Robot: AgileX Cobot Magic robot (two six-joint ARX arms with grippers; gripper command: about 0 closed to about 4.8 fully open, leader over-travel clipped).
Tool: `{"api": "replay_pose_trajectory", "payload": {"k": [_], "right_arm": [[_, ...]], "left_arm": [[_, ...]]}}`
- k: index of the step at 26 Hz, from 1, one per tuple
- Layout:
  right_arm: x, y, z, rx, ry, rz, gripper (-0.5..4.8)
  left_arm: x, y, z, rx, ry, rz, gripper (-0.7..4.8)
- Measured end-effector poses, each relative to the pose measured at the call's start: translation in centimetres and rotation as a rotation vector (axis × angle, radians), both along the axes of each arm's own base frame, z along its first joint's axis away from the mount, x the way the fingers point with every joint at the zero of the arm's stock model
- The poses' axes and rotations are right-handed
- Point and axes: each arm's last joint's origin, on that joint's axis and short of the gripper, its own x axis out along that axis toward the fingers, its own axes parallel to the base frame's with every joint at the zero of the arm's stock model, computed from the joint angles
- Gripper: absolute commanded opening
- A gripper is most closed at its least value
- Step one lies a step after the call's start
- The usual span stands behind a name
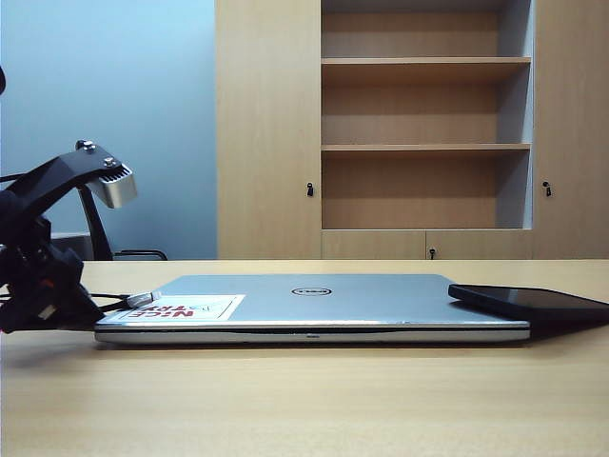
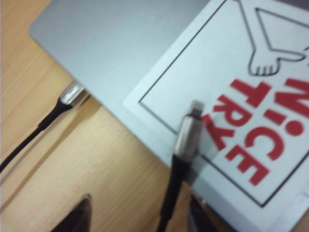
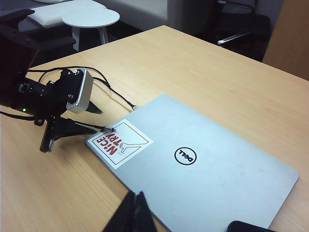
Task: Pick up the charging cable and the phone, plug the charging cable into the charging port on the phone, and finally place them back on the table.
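The charging cable's silver plug (image 2: pixel 189 129) lies on the red-lettered sticker of the closed laptop (image 2: pixel 120 43), and its black cord runs back between my left gripper's fingers (image 2: pixel 81 215). My left gripper (image 2: pixel 140 197) is open around the cord, low over the table (image 1: pixel 285 400) at the laptop's corner. The exterior view shows that gripper (image 1: pixel 105 307) at the left, with the plug (image 1: pixel 143 298) just beyond it. The black phone (image 1: pixel 533 303) rests tilted on the laptop's right edge. My right gripper (image 3: pixel 136 195) is shut and empty above the laptop's near edge. The charging port is not visible.
A second silver-collared cable end (image 2: pixel 72 94) sits against the laptop's side edge. The silver Dell laptop (image 3: pixel 193 159) covers the table's middle. A wooden cupboard with shelves (image 1: pixel 423 143) stands behind, and a white round side table (image 3: pixel 90 17) lies beyond the far edge.
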Motion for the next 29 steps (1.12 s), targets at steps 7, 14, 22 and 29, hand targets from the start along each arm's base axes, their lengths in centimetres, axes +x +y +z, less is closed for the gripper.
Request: {"api": "replay_pose_trajectory", "payload": {"k": [7, 14, 22, 29], "right_arm": [[0.0, 0.0, 0.0, 0.0, -0.001, 0.0, -0.05], [0.0, 0.0, 0.0, 0.0, -0.001, -0.001, -0.05], [0.2, -0.3, 0.0, 0.09, 0.071, -0.157, -0.05], [1.2, -1.6, 0.0, 0.23, 0.167, -0.313, -0.05]], "left_arm": [[0.2, -0.9, -0.6, -0.005, -0.008, -0.013, 0.3], [0.3, -1.3, -0.3, -0.028, -0.04, -0.024, -0.06], [-0.7, -0.9, 3.3, -0.262, -0.083, 0.084, -0.06], [-3.4, -1.8, 6.6, -0.516, -0.066, 0.103, -0.06]]}}
